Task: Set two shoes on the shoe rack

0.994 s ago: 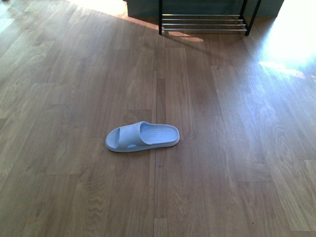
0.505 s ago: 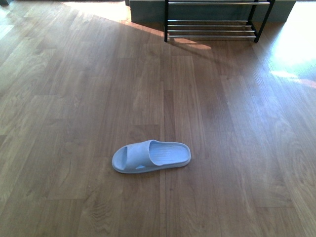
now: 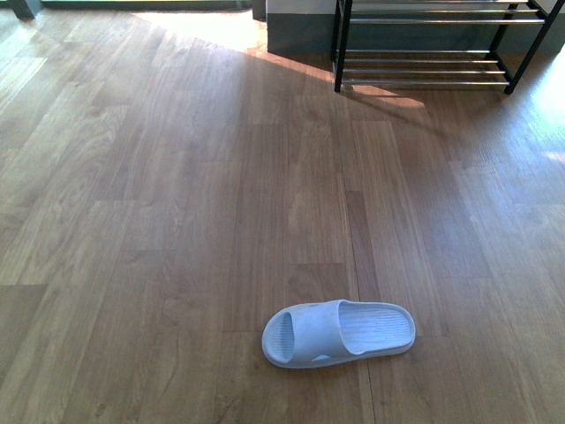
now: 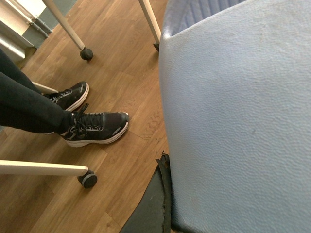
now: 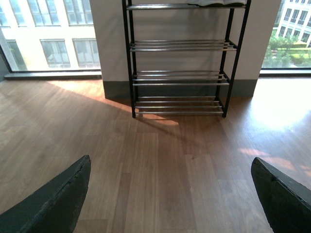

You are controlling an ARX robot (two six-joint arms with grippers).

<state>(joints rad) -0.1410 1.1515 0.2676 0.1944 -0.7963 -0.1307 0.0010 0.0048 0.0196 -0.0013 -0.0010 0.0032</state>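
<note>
Holds the right hand wide open and empty, aimed at the shoe rack across the wood-plank floor. Grips a pale blue sandal in the left hand, off the floor and close against that wrist's camera. Only in the left wrist view: a seated person's black sneakers and castored legs. Only from the front: a second sandal, flat on the floor, well apart from the rack. Sun-patched near the windows.

Nothing readable here tbh: no text, brand or number can be made out on the slide sandal, shoe rack or black sneakers.
</note>
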